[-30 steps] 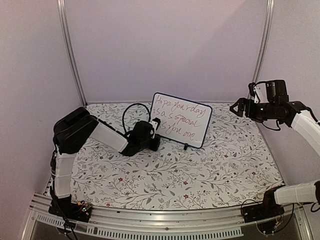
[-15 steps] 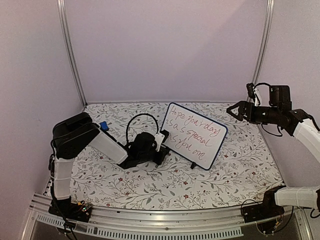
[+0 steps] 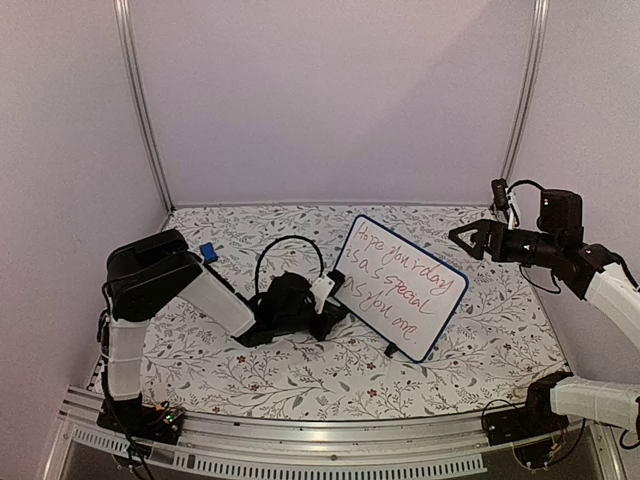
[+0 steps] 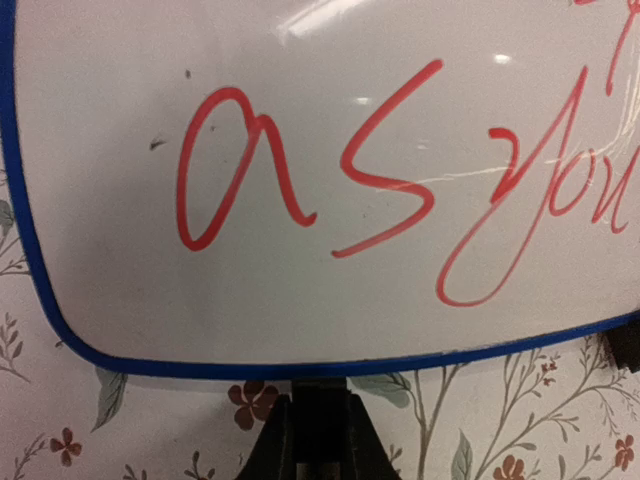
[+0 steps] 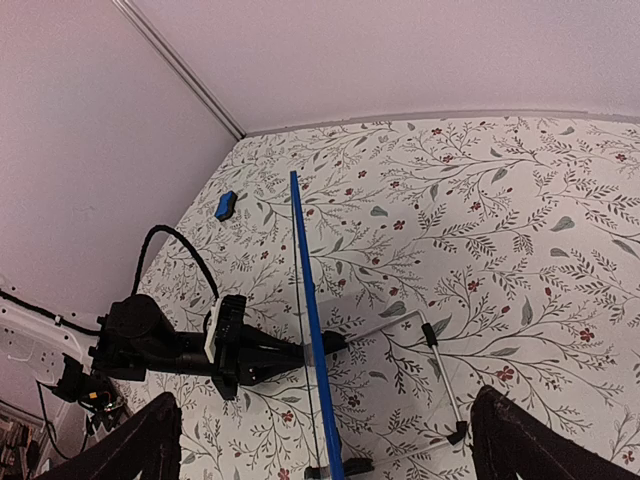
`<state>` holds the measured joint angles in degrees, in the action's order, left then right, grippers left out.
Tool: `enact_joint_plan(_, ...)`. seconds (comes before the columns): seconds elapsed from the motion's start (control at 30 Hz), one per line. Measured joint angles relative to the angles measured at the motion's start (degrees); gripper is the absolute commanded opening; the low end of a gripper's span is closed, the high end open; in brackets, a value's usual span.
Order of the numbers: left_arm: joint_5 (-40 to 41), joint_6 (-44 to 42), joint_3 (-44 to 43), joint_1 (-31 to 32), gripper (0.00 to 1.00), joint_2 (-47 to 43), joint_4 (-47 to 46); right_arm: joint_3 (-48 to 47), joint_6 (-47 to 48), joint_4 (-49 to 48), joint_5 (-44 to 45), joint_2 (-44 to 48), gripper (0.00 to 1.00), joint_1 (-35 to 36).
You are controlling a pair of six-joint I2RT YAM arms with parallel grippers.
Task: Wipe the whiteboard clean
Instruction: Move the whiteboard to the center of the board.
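The whiteboard [image 3: 402,286], blue-framed with red handwriting, stands tilted on the floral table right of centre. My left gripper [image 3: 334,309] lies low on the table and is shut on the board's lower left edge at a black foot. The left wrist view is filled by the whiteboard [image 4: 320,180], with the left gripper [image 4: 320,425] clamped on the black foot under the blue frame. The right wrist view sees the whiteboard [image 5: 306,270] edge-on. My right gripper [image 3: 466,238] hangs open in the air right of the board, holding nothing; its fingers [image 5: 140,445] frame the view.
A small blue eraser block [image 3: 207,251] lies at the back left of the table, also the eraser block [image 5: 225,205]. A wire stand [image 5: 440,365] props the board from behind. The left arm's black cable [image 3: 288,250] loops above its wrist. Enclosure walls close in on three sides.
The left gripper has dragged the whiteboard to the right and toward the front, turning it. The right gripper has moved slightly toward the board, still open.
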<state>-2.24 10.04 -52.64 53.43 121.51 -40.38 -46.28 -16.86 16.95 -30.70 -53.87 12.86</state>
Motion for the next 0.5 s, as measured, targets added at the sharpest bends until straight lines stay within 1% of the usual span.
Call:
enact_joint_plan(0.03,-0.1,0.0,0.2,0.0,0.00,0.0,-0.3,0.2,0.0,-0.4,0.0,0.0,0.99,0.0)
enact_joint_plan(0.23,-0.1,0.0,1.1,0.1,0.22,-0.2,-1.4,0.6,-0.1,-1.4,0.1,-0.1,0.99,0.0)
enact_joint_plan(0.37,-0.2,0.7,3.0,0.2,0.45,-2.2,-2.3,0.6,0.0,-2.0,0.3,-0.1,0.99,0.0)
enact_joint_plan(0.47,0.2,0.9,4.6,0.3,0.67,-5.2,-2.9,0.6,0.0,-2.0,0.8,0.0,0.99,0.0)
enact_joint_plan(0.5,0.5,1.4,5.5,0.3,0.76,-6.7,-3.2,0.6,0.0,-2.0,1.4,0.0,0.99,0.0)
